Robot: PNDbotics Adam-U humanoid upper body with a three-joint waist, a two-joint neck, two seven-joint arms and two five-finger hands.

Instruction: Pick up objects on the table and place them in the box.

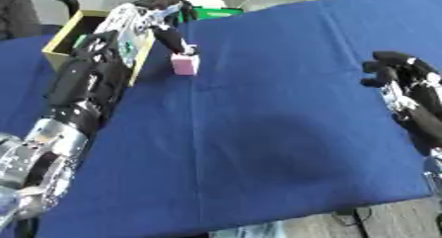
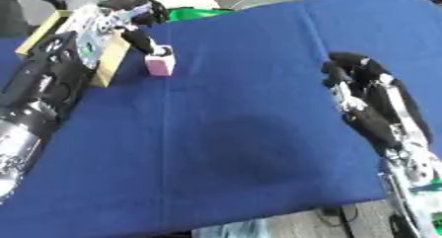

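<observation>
Blue cloth: the tablecloth (image 1: 259,148) covers the whole work area, and we count just one loose object on it, up at the far left.
Box: the yellow-walled box (image 1: 62,37) sits at the far left edge of the table, right behind our left arm, so we only see part of its rim and one side wall.
Left hand: our left hand (image 1: 162,16) is reaching out to the far left, one finger angled down onto the top of the pink block; the other fingers look curled, but we can't tell if anything wraps the block, so call it touching, not grasping.
Pink block: the pink block (image 1: 185,64) stands on the cloth just beside the box's right wall, not lifted yet.
Green thing: something green (image 1: 214,12) pokes out past the far edge behind the hand, can't make out what it is.
Right hand: our right hand (image 2: 358,74) hangs idle at the right side, well apart from the block, fingers loosely open, holding nothing.
What could go wrong: with only a fingertip on top, we reckon the block could tip or skid toward the box wall, or slip out on the lift.
Also: the arm is blocking the box opening, so the drop might clip the rim.
</observation>
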